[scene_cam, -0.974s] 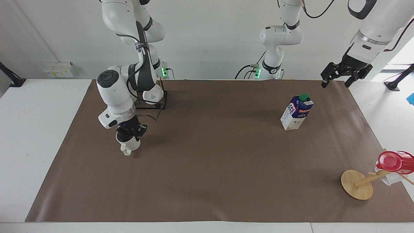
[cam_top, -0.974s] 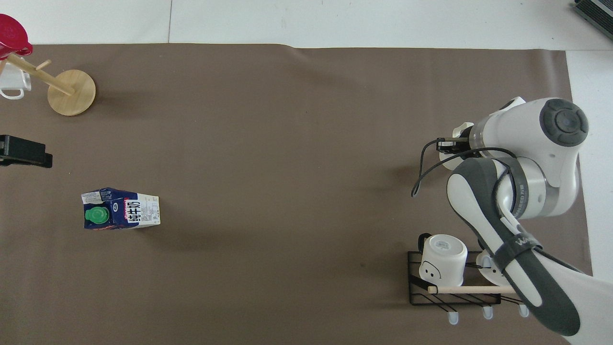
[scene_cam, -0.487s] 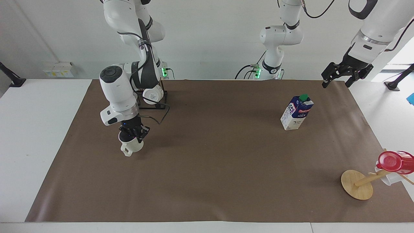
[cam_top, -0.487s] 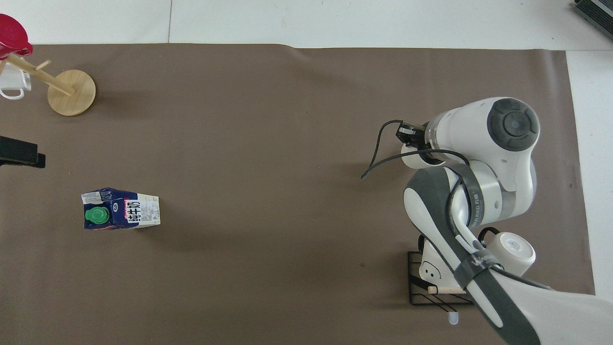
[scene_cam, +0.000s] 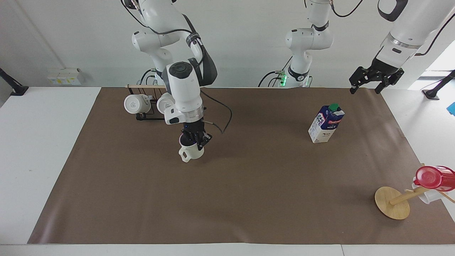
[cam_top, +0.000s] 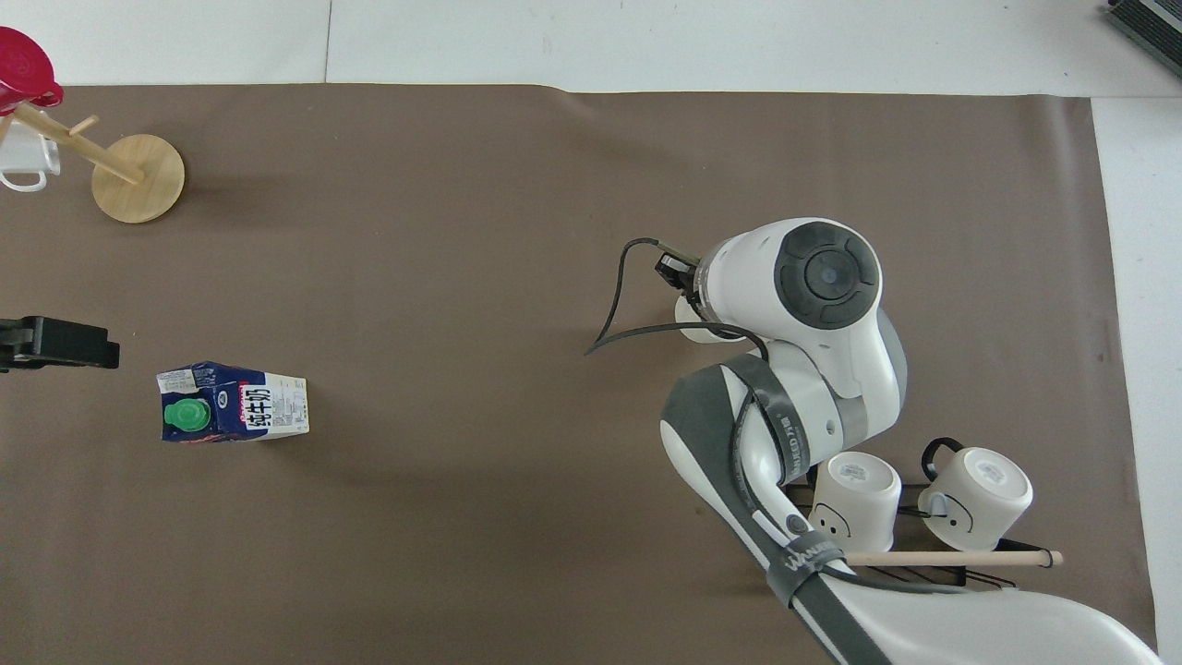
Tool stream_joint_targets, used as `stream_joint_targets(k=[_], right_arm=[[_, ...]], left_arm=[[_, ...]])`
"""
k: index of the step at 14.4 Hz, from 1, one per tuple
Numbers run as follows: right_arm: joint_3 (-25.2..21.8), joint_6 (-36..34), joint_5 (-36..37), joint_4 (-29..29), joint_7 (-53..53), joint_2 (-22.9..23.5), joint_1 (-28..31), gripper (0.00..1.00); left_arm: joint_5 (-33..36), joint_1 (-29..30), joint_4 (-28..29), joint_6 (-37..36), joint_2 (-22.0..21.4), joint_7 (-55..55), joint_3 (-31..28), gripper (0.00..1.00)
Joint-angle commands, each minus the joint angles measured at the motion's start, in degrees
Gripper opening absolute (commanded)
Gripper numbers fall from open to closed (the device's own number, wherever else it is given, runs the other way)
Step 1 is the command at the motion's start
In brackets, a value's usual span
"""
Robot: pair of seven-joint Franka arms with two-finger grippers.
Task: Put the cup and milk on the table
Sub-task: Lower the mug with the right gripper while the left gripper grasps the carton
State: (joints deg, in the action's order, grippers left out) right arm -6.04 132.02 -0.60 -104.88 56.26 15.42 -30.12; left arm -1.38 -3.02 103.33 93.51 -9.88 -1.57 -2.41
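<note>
Right pincer (scene_cam: 193,140) vertical, clamped on cup (scene_cam: 191,152) rim above table (scene_cam: 249,185)

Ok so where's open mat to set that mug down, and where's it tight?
The right gripper is shut on the cup, over the brown mat. The mat is bare between the cup and the milk carton, and along the strip farther from the robots, except at the mug tree's end. It is crowded by the mug rack and by the wooden mug tree. The left gripper waits open.
</note>
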Motion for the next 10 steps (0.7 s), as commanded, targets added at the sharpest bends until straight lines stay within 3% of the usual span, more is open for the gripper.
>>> stream_joint_targets(k=[1, 5, 10], right_arm=[[-0.29, 0.34, 3.23, 2.05, 6.74, 3.11, -3.53, 0.00], [-0.12, 1.31, 3.15, 2.05, 9.83, 4.00, -7.83, 0.00], [-0.12, 4.11, 3.59, 2.05, 14.93, 6.55, -10.48, 0.00]], left_arm=[[0.94, -3.04, 9.67, 7.27, -5.14, -0.28, -0.23, 1.00], [0.94, -4.28, 14.95, 12.21, -5.85, -0.10, 0.03, 1.00], [1.03, -3.93, 27.44, 21.97, -12.00, -0.10, 0.03, 1.00]])
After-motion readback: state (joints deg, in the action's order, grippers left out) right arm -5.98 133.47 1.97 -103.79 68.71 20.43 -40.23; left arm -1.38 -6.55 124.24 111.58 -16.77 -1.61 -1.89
